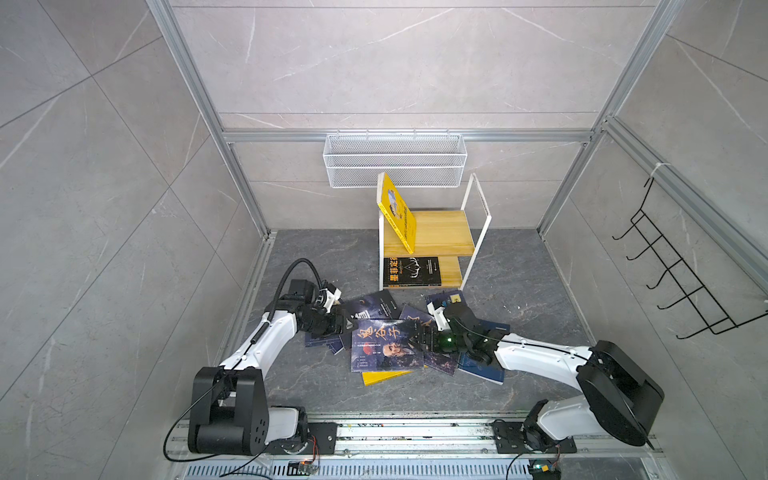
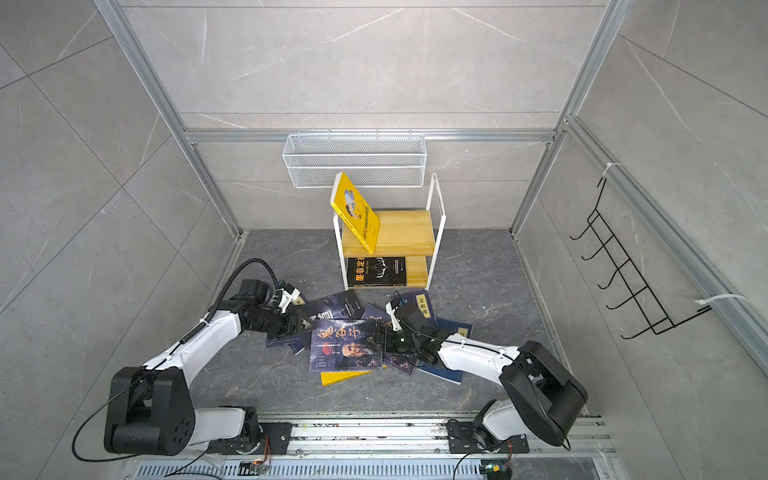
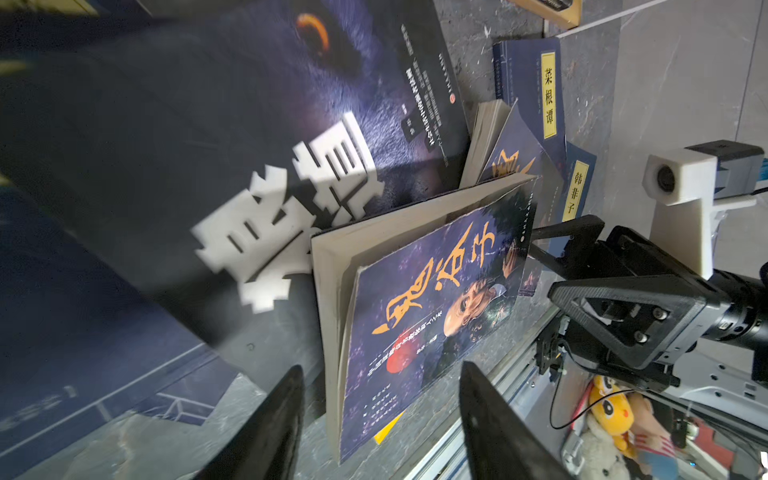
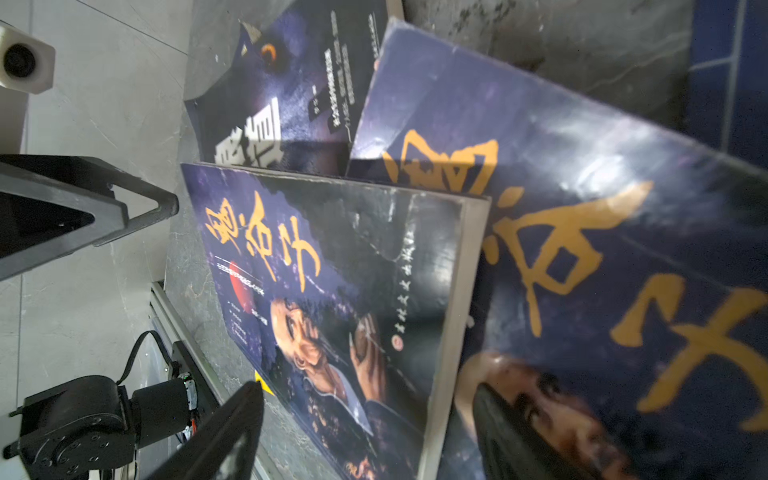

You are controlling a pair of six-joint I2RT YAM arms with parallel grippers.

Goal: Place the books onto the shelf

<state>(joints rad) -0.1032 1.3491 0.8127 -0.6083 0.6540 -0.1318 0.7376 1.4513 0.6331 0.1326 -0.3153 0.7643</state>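
A dark portrait book (image 1: pixel 384 345) (image 2: pixel 345 345) lies on top of a pile of books on the floor, between my two grippers. My left gripper (image 1: pixel 347 326) (image 3: pixel 382 415) is open, with its fingers either side of the book's page edge (image 3: pixel 328 332) and gaps showing. My right gripper (image 1: pixel 419 338) (image 4: pixel 370 419) is open too and straddles the spine edge (image 4: pixel 453 332). One of its fingers (image 4: pixel 507 432) lies over a second portrait book (image 4: pixel 582 249). The shelf (image 1: pixel 444 230) stands behind. A yellow book (image 1: pixel 397 212) leans on its top board and a black book (image 1: pixel 409 272) lies on the lower one.
The pile holds a black book with white characters (image 1: pixel 372 307), navy books with yellow labels (image 1: pixel 446 299) and a yellow book (image 1: pixel 382 377) underneath. A white mesh basket (image 1: pixel 395 160) hangs on the back wall. A black hook rack (image 1: pixel 681 266) hangs on the right wall.
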